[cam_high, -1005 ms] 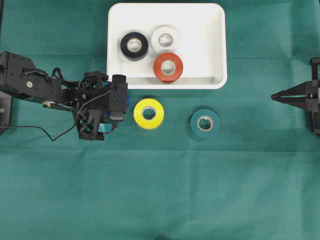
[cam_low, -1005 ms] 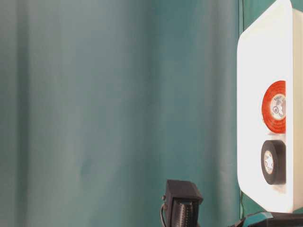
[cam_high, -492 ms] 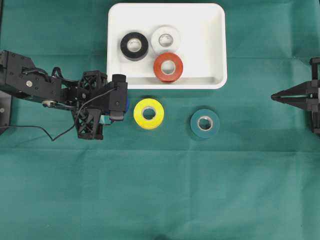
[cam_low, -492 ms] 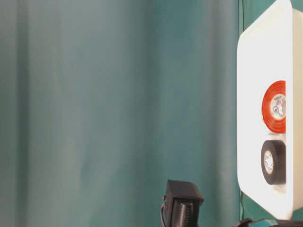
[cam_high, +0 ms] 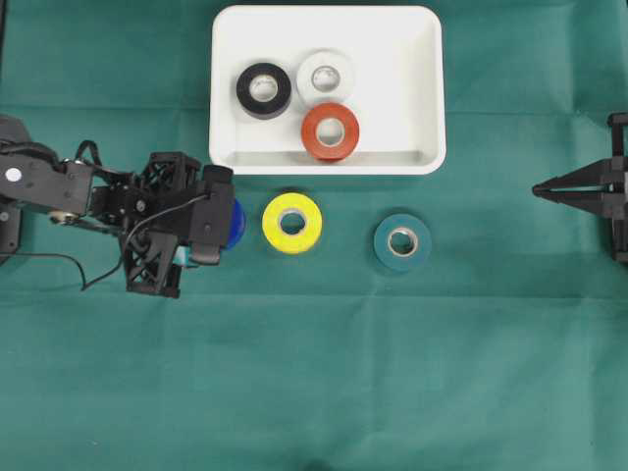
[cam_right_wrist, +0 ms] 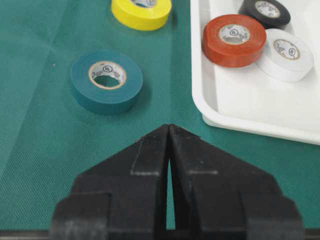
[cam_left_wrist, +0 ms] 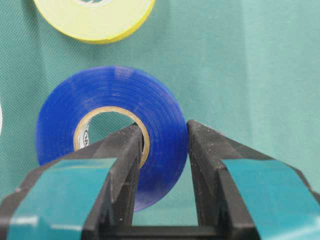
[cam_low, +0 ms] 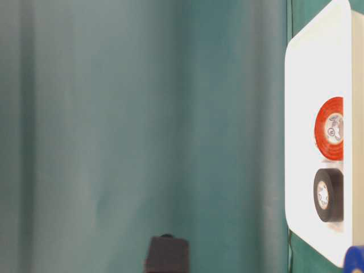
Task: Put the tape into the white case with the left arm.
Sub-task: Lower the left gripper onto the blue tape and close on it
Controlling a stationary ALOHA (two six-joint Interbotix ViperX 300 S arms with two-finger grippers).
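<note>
**Colleague:** What does the left arm have?

**Me:** My left gripper (cam_left_wrist: 162, 150), the black two-finger one with a teal band on each finger, is clamped on the wall of a glossy blue roll of tape with a tan cardboard core (cam_left_wrist: 117, 125). One finger sits inside the core, the other presses the outer face. From overhead only a sliver of that blue roll (cam_high: 235, 223) shows past the black wrist.

**Colleague:** And the case?

**Me:** The shallow white rectangular plastic tray with rounded corners (cam_high: 417, 88) lies ahead of that gripper and off to its left, apart from it. Inside it I see a black roll (cam_high: 263, 90), a white roll (cam_high: 325, 76) and a red roll (cam_high: 330, 131), the red one touching the white.

**Colleague:** Anything else near the gripper?

**Me:** A yellow roll (cam_high: 291, 223) lies just ahead of the blue one on the green cloth covering the bench (cam_high: 392, 373). A dark teal roll (cam_high: 401, 242) lies farther out.

**Colleague:** The other arm?

**Me:** The plain black right gripper (cam_right_wrist: 169, 131) has its tips pressed together with nothing between them, well clear of the teal roll in front of it.
</note>
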